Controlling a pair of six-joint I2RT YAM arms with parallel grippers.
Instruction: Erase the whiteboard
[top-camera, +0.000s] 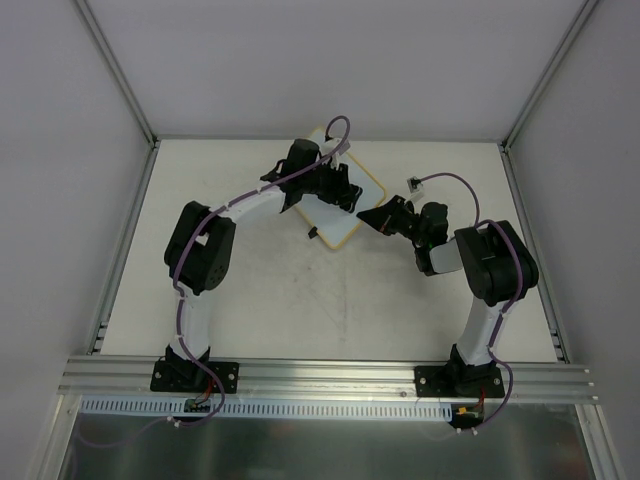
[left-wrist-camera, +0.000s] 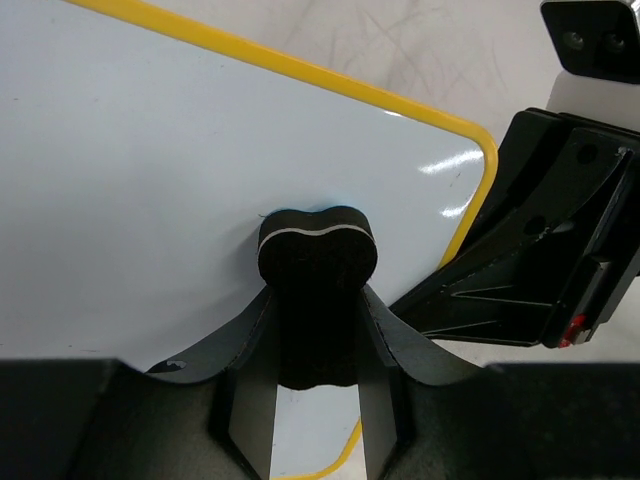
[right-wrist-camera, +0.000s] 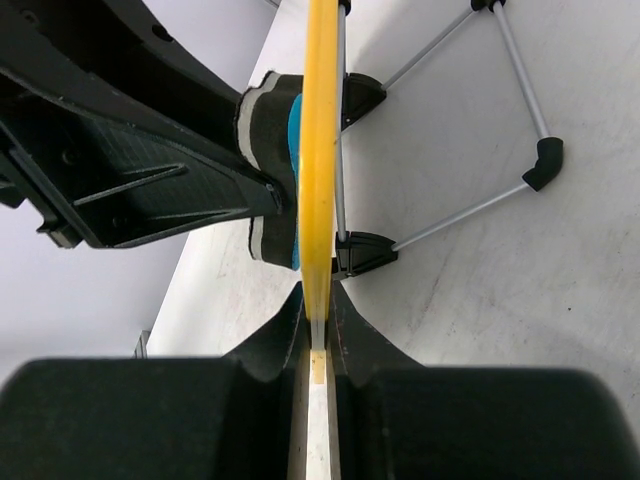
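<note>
The whiteboard (top-camera: 338, 210), white with a yellow frame, lies at the back middle of the table. In the left wrist view its white face (left-wrist-camera: 150, 170) fills the frame and looks clean. My left gripper (top-camera: 335, 185) is shut on a black eraser block (left-wrist-camera: 318, 255) and presses it onto the board face. My right gripper (top-camera: 372, 215) is shut on the board's right edge; in the right wrist view the yellow frame edge (right-wrist-camera: 320, 150) runs edge-on between my fingers, with the eraser (right-wrist-camera: 270, 130) against the board's left side.
Two black clips (right-wrist-camera: 362, 250) with thin metal stand legs (right-wrist-camera: 470, 215) stick out behind the board. Metal frame rails (top-camera: 120, 260) border the white table on left and right; white walls stand behind.
</note>
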